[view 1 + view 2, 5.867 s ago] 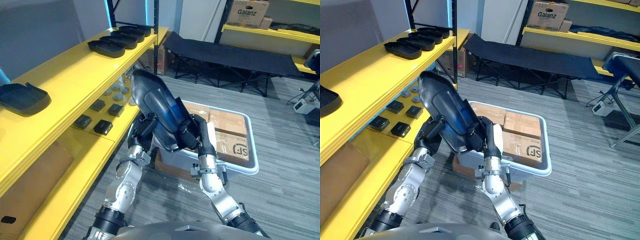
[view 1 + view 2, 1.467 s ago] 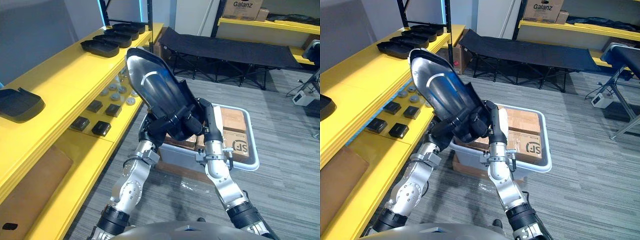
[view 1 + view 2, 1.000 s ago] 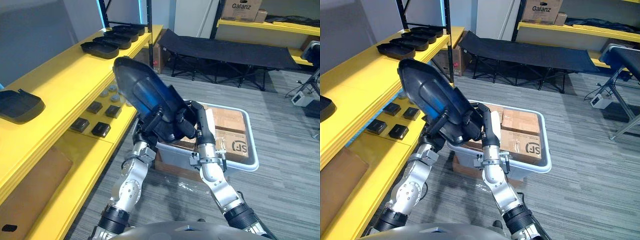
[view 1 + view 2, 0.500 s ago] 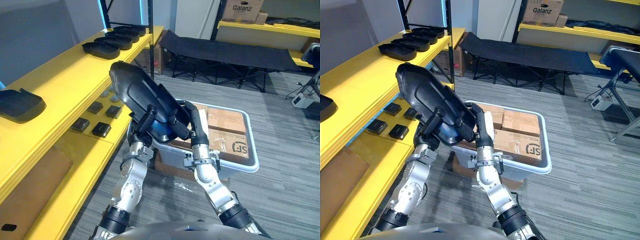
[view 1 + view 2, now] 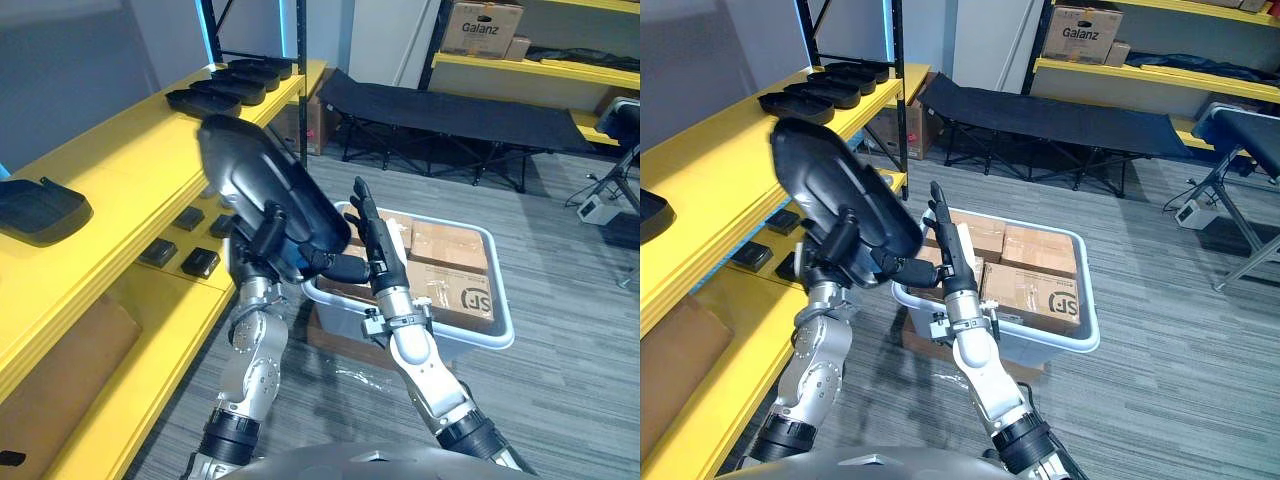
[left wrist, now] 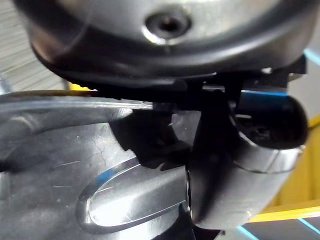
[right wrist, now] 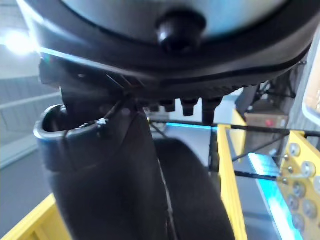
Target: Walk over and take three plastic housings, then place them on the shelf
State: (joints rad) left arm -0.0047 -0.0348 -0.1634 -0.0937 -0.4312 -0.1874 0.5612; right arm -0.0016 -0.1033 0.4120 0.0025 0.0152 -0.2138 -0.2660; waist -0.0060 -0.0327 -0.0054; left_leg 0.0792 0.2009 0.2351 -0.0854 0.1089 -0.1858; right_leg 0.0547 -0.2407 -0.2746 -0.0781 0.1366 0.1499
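Observation:
A big glossy black plastic housing (image 5: pixel 262 190) stands tilted in the air beside the yellow shelf (image 5: pixel 120 160). My left hand (image 5: pixel 266 238) is shut on its lower end, with the thumb (image 6: pixel 235 165) pressed on the shiny shell (image 6: pixel 75 165). My right hand (image 5: pixel 376 238) stands just right of the housing with straight fingers, over the white bin. Several more black housings (image 5: pixel 232 85) lie in a row at the shelf's far end. One more housing (image 5: pixel 40 205) lies on the near left of the shelf.
A white bin (image 5: pixel 484 335) of cardboard boxes sits on the floor right of the shelf. Small dark parts (image 5: pixel 200 262) lie on the lower shelf board. A black folding cot (image 5: pixel 450 105) stands behind, with more yellow racking (image 5: pixel 1140 72) beyond it.
My right hand has let go of the housing and straightened its fingers. The housing, in my left hand alone, has swung left towards the shelf.

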